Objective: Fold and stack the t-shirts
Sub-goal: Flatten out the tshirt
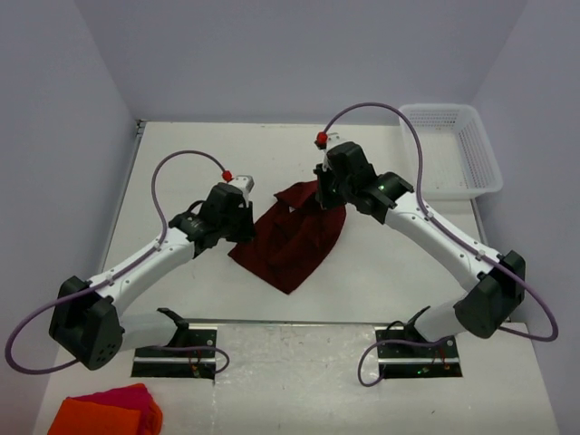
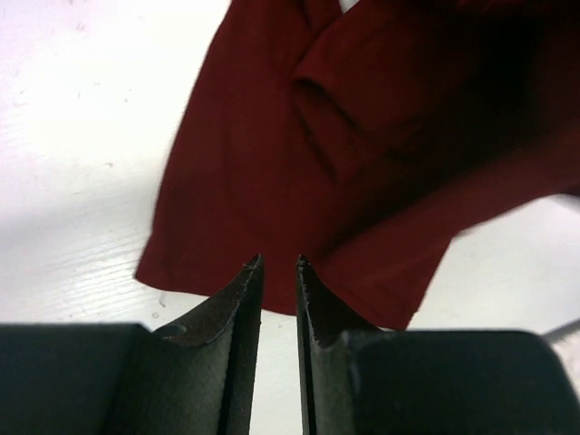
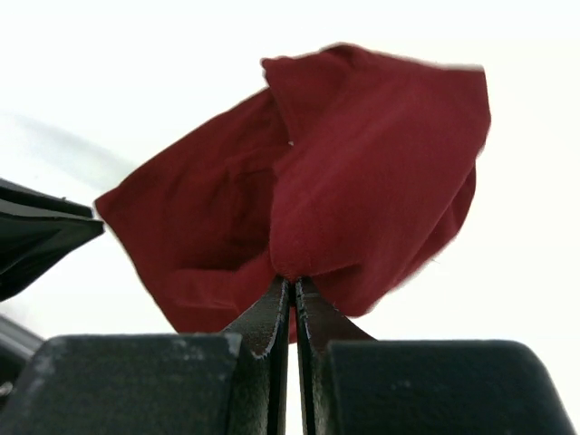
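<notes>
A dark maroon t-shirt [image 1: 294, 240] lies crumpled on the white table between my two arms. My right gripper [image 1: 328, 196] is shut on a fold at the shirt's far right edge and lifts it, so the cloth [image 3: 362, 181] hangs below the closed fingertips [image 3: 292, 283]. My left gripper [image 1: 245, 222] is at the shirt's left edge. In the left wrist view its jaws [image 2: 278, 265] stand a narrow gap apart just over the hem of the shirt [image 2: 362, 154], with nothing between them.
A white plastic basket [image 1: 453, 149] stands at the back right of the table. Bright orange and pink cloths [image 1: 109, 412] lie at the near left corner, outside the arm bases. Grey walls close in the table on three sides.
</notes>
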Controlling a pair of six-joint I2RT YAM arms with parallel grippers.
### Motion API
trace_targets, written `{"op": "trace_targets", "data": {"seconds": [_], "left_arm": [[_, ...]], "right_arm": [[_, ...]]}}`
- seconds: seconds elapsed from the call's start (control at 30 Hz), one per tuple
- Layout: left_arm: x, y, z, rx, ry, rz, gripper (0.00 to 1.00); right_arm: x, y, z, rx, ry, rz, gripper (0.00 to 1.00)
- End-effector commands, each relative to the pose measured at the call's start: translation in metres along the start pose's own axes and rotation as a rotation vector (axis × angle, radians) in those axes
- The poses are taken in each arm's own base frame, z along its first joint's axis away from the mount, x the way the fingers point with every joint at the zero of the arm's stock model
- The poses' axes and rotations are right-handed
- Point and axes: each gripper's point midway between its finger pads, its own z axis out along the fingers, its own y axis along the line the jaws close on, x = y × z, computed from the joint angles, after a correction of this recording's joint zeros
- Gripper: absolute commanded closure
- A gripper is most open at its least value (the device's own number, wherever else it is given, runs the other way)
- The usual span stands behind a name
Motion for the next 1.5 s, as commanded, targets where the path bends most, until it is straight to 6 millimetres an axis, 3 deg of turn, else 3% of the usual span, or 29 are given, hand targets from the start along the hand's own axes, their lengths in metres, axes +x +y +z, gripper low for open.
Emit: {"op": "trace_targets", "data": {"seconds": [0.0,0.17,0.33,0.53,0.6,0.77,0.8,0.87,0.9,0.93,1.0,1.07,1.2,1.3,1.47], "left_arm": [[-0.022,-0.024,-0.024,0.124,-0.108,0.028,0.78],[-0.026,-0.017,-0.025,0.076,-0.097,0.055,0.79],[-0.023,-0.023,-0.023,0.107,-0.078,0.052,0.85],[-0.011,-0.045,-0.026,0.252,-0.053,0.080,0.86],[-0.006,-0.044,-0.027,0.255,-0.049,0.089,0.85],[-0.003,-0.033,-0.028,0.210,-0.063,0.100,0.85],[-0.002,-0.031,-0.028,0.199,-0.064,0.099,0.85],[-0.003,-0.025,-0.028,0.167,-0.066,0.099,0.85],[-0.003,-0.024,-0.028,0.157,-0.066,0.099,0.86],[-0.002,-0.022,-0.028,0.146,-0.062,0.098,0.86],[-0.004,-0.019,-0.029,0.131,-0.072,0.099,0.87],[-0.005,-0.017,-0.031,0.123,-0.081,0.097,0.88],[-0.003,-0.012,-0.033,0.104,-0.086,0.096,0.88],[0.000,-0.009,-0.034,0.092,-0.086,0.095,0.89],[0.001,-0.006,-0.036,0.081,-0.097,0.082,0.89]], "right_arm": [[-0.017,0.023,-0.034,-0.064,-0.065,-0.015,1.00],[-0.015,0.038,-0.064,-0.094,-0.104,-0.037,1.00],[-0.026,0.038,-0.090,-0.072,-0.149,-0.043,1.00],[-0.057,0.020,-0.111,0.041,-0.233,-0.065,1.00],[-0.064,0.017,-0.110,0.073,-0.232,-0.099,1.00],[-0.109,0.013,-0.140,0.131,-0.333,-0.129,1.00],[-0.125,0.018,-0.155,0.111,-0.376,-0.127,1.00],[-0.137,0.026,-0.157,0.086,-0.387,-0.161,1.00],[-0.151,0.030,-0.173,0.067,-0.427,-0.157,1.00],[-0.156,0.033,-0.169,0.067,-0.424,-0.165,1.00],[-0.173,0.044,-0.189,0.012,-0.475,-0.185,1.00],[-0.182,0.055,-0.194,-0.041,-0.497,-0.224,1.00],[-0.213,0.065,-0.232,-0.094,-0.636,-0.251,1.00],[-0.230,0.072,-0.261,-0.137,-0.739,-0.312,1.00],[-0.231,0.101,-0.307,-0.324,-0.854,-0.396,1.00]]}}
